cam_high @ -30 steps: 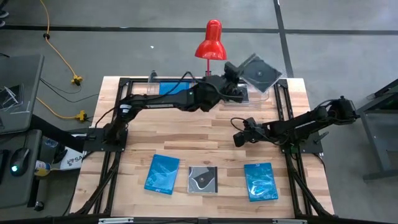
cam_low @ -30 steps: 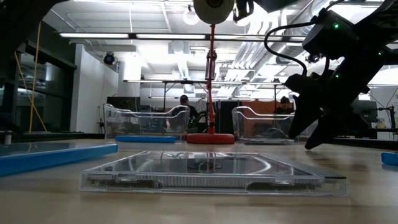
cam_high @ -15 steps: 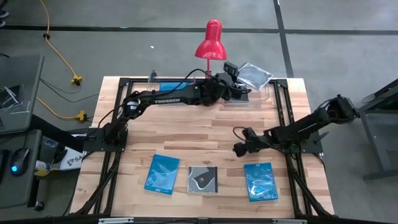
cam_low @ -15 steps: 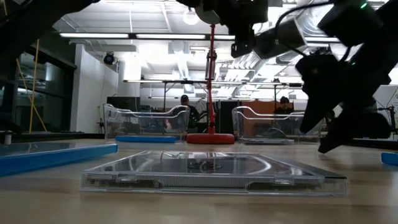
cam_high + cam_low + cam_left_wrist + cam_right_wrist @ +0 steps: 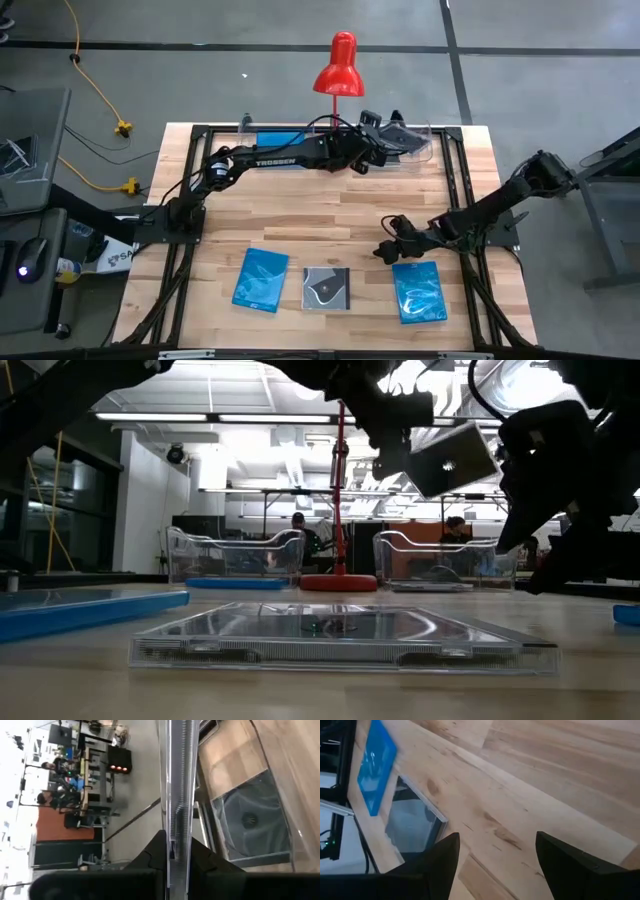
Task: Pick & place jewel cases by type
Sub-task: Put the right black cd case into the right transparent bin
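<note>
My left gripper reaches over the far right clear tray and is shut on a dark grey jewel case, which shows tilted in the low view. Another dark case lies in that tray. A blue case lies in the far left tray. Near the table's near edge lie a blue case, a dark case with a white swirl and a patterned blue case. My right gripper is open, low over the table just left of the patterned blue case. My left gripper pinches the dark grey case by one edge between its two fingers. The case shows edge-on in the wrist view, running straight out from the fingers. It is lifted clear and tilted above the far right tray.
A red desk lamp stands at the table's far edge between the two trays. A black metal frame borders the table. Bare wood lies across the middle. People sit in the room behind.
My left gripper has carried the dark grey case down and in toward the far right tray, tipping it from a flat, raised pose to a steeper one. My right gripper has moved toward the near edge, closer to the patterned blue case.
</note>
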You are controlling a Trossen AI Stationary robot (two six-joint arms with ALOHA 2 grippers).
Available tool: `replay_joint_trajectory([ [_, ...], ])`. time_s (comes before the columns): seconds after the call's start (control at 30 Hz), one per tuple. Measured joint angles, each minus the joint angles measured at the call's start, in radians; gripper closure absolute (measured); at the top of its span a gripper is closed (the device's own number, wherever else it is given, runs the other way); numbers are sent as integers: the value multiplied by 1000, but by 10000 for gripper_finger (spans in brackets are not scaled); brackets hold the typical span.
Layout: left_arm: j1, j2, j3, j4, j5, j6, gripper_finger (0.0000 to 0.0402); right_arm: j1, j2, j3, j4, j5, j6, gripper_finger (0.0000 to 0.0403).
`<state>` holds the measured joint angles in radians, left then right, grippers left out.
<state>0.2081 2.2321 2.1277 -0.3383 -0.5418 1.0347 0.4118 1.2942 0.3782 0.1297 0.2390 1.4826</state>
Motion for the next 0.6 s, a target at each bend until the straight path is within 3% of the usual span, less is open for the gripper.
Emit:
replay_joint_trajectory([
  [0.4,8,72,3,-2,-26,-55,377,107,0,0,124,1,2,155],
  [0.6,24,109,0,-8,-104,-77,377,152,0,0,157,2,2,155],
])
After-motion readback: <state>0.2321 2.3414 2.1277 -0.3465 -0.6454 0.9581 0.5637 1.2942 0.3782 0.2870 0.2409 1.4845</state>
